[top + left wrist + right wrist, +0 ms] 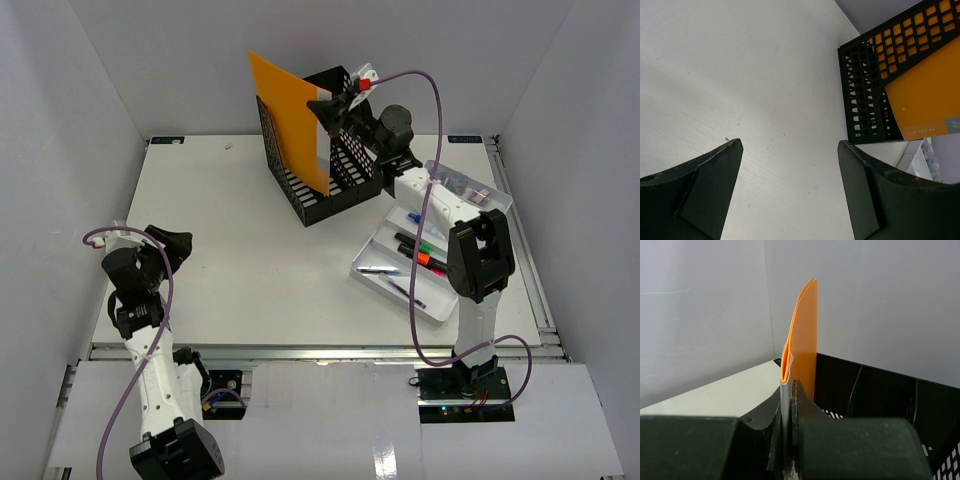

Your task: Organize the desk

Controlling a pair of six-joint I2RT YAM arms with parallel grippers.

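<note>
Top external view: the bench (250, 270) is a broad white rectangle with an aluminium rail along its near edge. It lies flat beneath both my arms and is mostly bare on the left. My right end effector (335, 108) is clamped tight on the pale edge of an orange folder (290, 120). It holds the folder upright, lower part inside the black mesh rack (345, 190) directly below. Behind that end effector, toward my base, a white tray (385, 280) holds markers (425, 255). My left end effector (170, 245) hangs with its fingers wide apart over bare bench, the rack ahead and to its right.
</note>
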